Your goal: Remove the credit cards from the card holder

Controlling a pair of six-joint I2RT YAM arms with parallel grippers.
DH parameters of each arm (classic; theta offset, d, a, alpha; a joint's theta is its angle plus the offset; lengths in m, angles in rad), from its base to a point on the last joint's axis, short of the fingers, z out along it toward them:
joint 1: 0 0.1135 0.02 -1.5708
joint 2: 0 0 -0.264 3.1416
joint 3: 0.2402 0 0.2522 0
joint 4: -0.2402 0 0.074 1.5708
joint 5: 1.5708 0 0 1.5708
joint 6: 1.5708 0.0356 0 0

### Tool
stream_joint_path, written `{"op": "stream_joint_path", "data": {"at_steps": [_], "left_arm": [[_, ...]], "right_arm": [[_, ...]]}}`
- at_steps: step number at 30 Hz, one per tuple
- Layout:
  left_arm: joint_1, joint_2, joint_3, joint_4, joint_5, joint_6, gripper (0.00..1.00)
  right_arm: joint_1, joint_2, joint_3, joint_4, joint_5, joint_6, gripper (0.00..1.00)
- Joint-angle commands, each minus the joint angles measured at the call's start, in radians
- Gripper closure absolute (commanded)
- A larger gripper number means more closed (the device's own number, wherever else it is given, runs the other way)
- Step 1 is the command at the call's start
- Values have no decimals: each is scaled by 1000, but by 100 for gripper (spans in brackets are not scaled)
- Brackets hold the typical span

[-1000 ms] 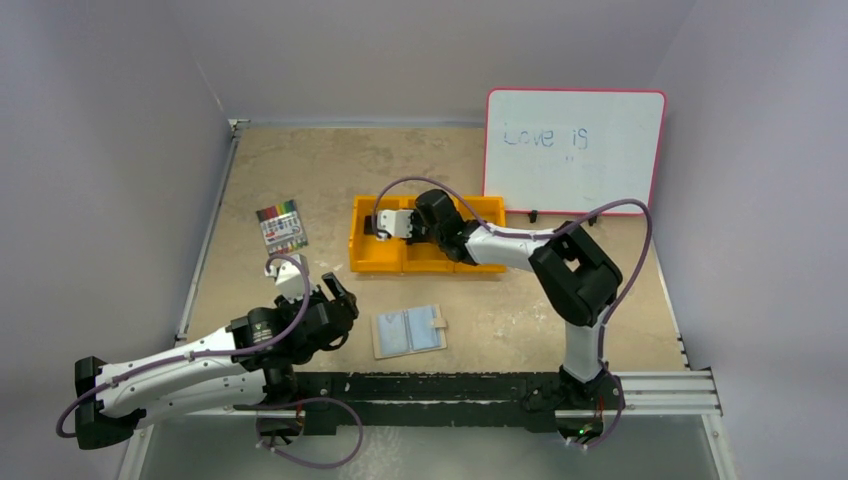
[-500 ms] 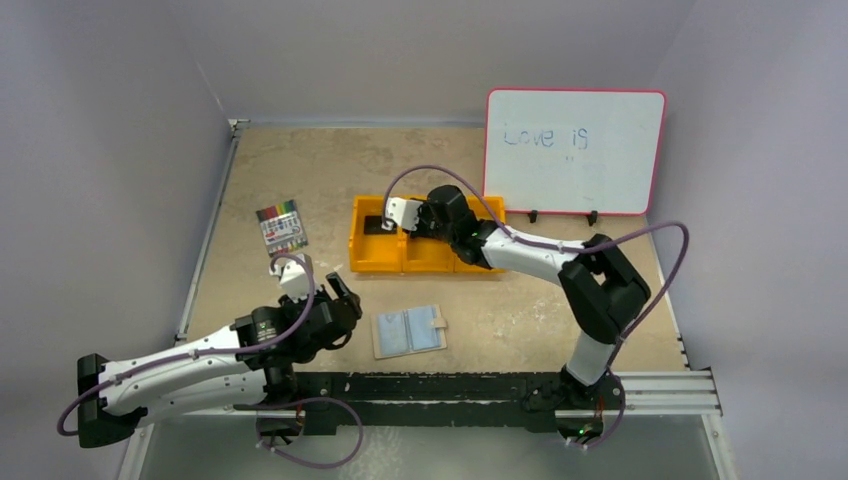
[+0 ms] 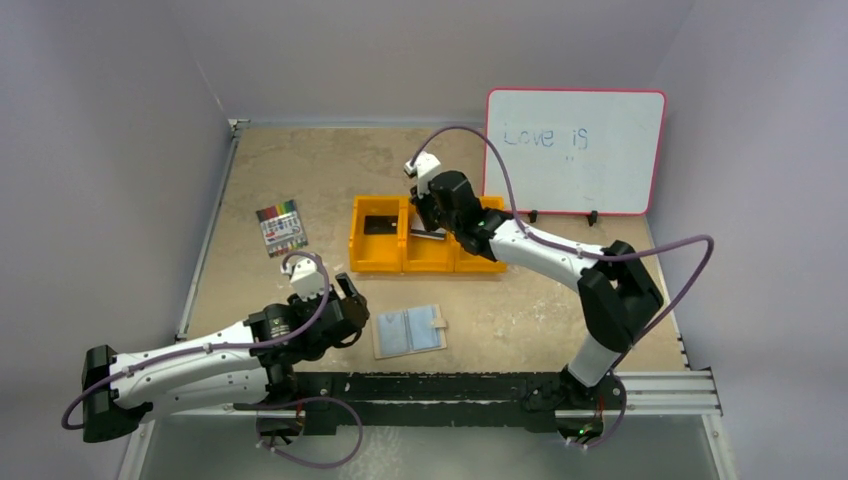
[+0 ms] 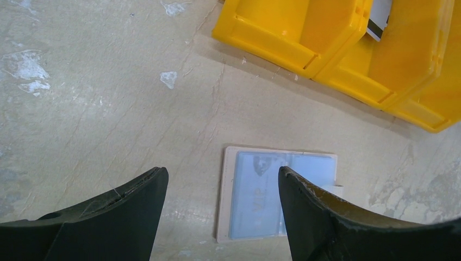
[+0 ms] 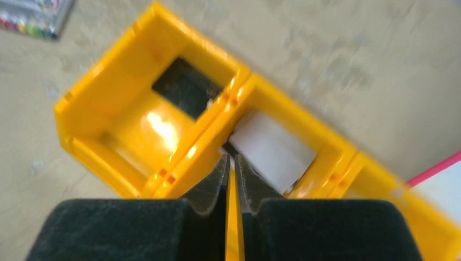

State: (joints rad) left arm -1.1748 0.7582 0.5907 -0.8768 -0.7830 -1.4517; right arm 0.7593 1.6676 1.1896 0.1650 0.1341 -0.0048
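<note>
Lying open on scuffed beige tabletop (image 3: 300,170), card holder (image 3: 409,331), lavender walls (image 3: 400,60)

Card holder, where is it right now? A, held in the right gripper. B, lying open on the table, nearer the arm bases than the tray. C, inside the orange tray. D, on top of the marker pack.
B: the card holder lies open, blue panels up, on the table, on the near side of the orange tray, and the left wrist view shows it between the fingers of the open left gripper.
</note>
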Motion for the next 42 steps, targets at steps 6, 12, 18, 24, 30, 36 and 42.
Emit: {"op": "stream_joint_path", "data": {"at_steps": [6, 12, 18, 24, 30, 36, 42], "left_arm": [[-3, -11, 17, -10, -10, -2, 26], [-3, -6, 3, 30, 0, -5, 26], [-3, 33, 21, 26, 1, 15, 27], [-3, 30, 15, 29, 1, 7, 26], [-3, 13, 14, 12, -6, 1, 27], [-3, 3, 8, 11, -9, -4, 27], [-3, 19, 6, 21, -1, 1, 27]], "right_arm": [[-2, 35, -30, -150, -101, 280, 89], [-2, 157, 27, -205, -91, 336, 90], [-2, 226, 98, -234, 5, 318, 88], [-2, 297, 152, -246, 127, 326, 89], [-2, 324, 187, -247, 202, 304, 89], [-2, 342, 206, -262, 269, 291, 88], [-2, 329, 203, -266, 299, 278, 88]]}}
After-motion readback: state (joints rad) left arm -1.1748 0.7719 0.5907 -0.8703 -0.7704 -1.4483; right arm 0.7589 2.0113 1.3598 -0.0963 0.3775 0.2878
